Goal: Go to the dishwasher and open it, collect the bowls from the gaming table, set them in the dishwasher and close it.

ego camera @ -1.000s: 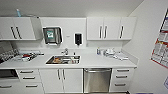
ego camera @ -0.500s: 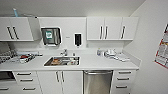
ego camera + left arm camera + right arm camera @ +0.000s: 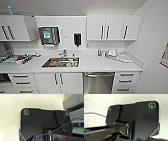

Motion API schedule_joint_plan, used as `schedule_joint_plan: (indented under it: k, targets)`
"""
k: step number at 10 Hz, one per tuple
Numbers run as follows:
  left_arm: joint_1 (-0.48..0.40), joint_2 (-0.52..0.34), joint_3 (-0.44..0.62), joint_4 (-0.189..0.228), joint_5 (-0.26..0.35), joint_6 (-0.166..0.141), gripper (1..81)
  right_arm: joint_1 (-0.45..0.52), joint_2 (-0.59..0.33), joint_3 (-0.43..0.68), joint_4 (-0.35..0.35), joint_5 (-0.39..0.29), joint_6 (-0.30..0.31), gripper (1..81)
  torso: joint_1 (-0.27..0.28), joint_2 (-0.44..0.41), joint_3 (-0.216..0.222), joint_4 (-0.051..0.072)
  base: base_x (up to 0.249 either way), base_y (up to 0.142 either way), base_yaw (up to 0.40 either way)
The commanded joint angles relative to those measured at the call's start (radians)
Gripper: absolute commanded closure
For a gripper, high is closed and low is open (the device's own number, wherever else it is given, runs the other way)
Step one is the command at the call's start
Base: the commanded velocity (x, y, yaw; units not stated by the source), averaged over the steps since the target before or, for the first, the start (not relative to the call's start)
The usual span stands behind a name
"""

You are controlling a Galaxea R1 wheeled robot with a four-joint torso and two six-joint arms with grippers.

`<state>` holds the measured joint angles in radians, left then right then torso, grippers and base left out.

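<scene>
The dishwasher (image 3: 98, 82) stands shut under the white counter, its grey steel front with a bar handle set between white cabinet doors and a stack of drawers. It lies low and a little right of centre in the head view. The bowls and the gaming table are out of view. In both wrist views the robot's own dark plate faces a pale floor.
A steel sink (image 3: 61, 62) with dishes in it is set in the counter (image 3: 100, 65) left of the dishwasher. A dish rack (image 3: 15, 58) sits at the far left, cups and plates (image 3: 113, 54) at the right. Upper cabinets (image 3: 112, 27) hang above. A white wall (image 3: 155, 57) closes the right side.
The whole kitchen has grown larger and slid down in the head view, so the camera has moved closer to the counter. Nothing in the kitchen itself has moved.
</scene>
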<state>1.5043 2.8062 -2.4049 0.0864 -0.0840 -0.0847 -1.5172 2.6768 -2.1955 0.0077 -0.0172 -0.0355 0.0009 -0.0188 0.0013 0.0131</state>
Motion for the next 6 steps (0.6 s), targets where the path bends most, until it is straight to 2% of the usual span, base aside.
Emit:
schedule_joint_plan:
  k: [1, 6]
  targets:
    - [-0.051, -0.019, 0.006, 0.006, 0.044, -0.004, 1.0, 0.048, -0.018, 0.01, -0.005, -0.052, 0.0, 1.0, 0.0, 0.0, 0.0, 0.0, 0.128, 0.0, 0.0]
    - [-0.051, -0.02, 0.006, 0.003, 0.044, -0.004, 1.0, 0.048, -0.016, 0.008, -0.005, -0.052, -0.001, 1.0, -0.001, -0.002, 0.0, 0.0, 0.128, 0.0, 0.0]
